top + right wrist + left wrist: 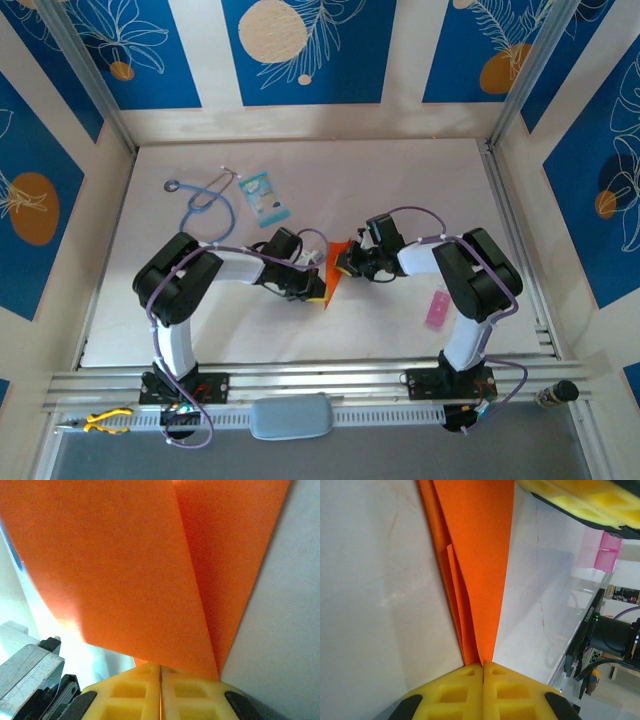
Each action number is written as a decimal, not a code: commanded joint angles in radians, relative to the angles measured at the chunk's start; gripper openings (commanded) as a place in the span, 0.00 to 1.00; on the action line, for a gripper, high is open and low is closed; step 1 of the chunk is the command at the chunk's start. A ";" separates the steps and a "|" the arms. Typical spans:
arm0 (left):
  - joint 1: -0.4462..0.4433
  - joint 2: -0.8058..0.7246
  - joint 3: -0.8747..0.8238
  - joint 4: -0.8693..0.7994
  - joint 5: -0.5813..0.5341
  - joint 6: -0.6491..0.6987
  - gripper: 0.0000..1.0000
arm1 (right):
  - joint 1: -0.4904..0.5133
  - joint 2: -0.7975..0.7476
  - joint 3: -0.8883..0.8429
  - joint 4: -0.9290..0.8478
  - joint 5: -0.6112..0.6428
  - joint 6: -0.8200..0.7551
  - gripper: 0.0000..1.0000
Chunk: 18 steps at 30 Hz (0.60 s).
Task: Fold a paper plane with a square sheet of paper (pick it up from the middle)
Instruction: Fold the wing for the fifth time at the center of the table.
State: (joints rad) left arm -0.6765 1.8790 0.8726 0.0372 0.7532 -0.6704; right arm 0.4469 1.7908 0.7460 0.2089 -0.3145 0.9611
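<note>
The square sheet of paper is bright orange and folded into a slim, layered dart shape, held just above the middle of the table. In the left wrist view the paper narrows toward my left gripper, whose yellow jaws are pressed shut on its tapered end. My right gripper is shut on an edge of the same paper, which has a crease running up from the jaws. In the top view the left gripper and right gripper face each other across the paper.
A pink flat strip lies by the right arm's base. A light-blue packet and a stethoscope lie at the back left. Yellow-handled pliers rest on the front rail. The right gripper's yellow fingers show in the left wrist view.
</note>
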 commanded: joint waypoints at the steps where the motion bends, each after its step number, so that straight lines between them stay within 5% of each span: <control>1: -0.024 0.025 -0.013 -0.133 -0.014 0.036 0.04 | 0.008 0.045 -0.010 -0.077 0.043 -0.010 0.09; 18: -0.031 -0.008 -0.034 -0.133 -0.016 0.040 0.17 | 0.009 0.049 -0.004 -0.088 0.048 -0.015 0.08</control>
State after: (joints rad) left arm -0.6888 1.8626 0.8761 0.0166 0.7345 -0.6449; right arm 0.4469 1.7908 0.7464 0.2081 -0.3141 0.9607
